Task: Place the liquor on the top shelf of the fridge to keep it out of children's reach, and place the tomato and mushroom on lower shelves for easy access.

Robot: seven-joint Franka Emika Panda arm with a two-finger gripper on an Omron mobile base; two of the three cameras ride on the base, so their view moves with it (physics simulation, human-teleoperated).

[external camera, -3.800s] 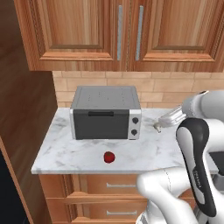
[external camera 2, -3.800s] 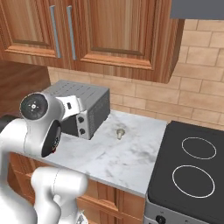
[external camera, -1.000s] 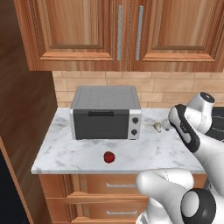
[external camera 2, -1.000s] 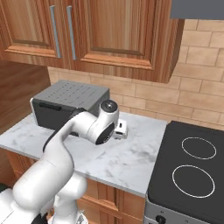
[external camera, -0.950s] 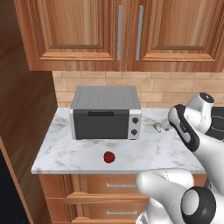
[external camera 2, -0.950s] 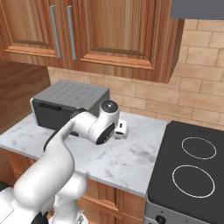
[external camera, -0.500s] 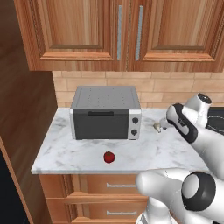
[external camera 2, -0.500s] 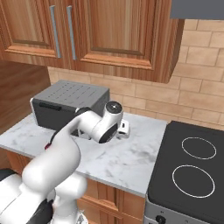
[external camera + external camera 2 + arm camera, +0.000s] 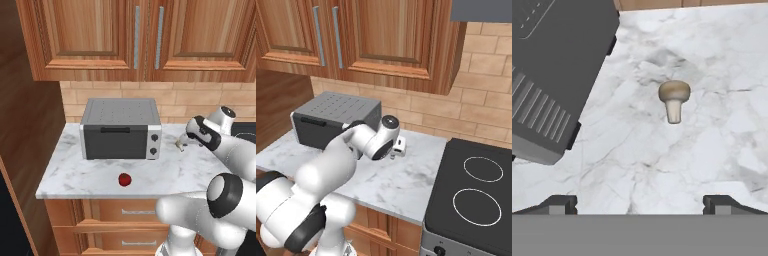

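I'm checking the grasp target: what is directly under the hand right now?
Under the hand, its fingers apart, lies the mushroom on bare marble counter, beside the grey oven. In the base views the hand covers most of the mushroom.

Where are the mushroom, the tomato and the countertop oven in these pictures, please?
mushroom (image 9: 674,98): hand view, on its rounded cap above the stalk.
tomato (image 9: 125,179): left base view, on the middle of the red ball.
countertop oven (image 9: 116,142): left base view, on its dark front door.
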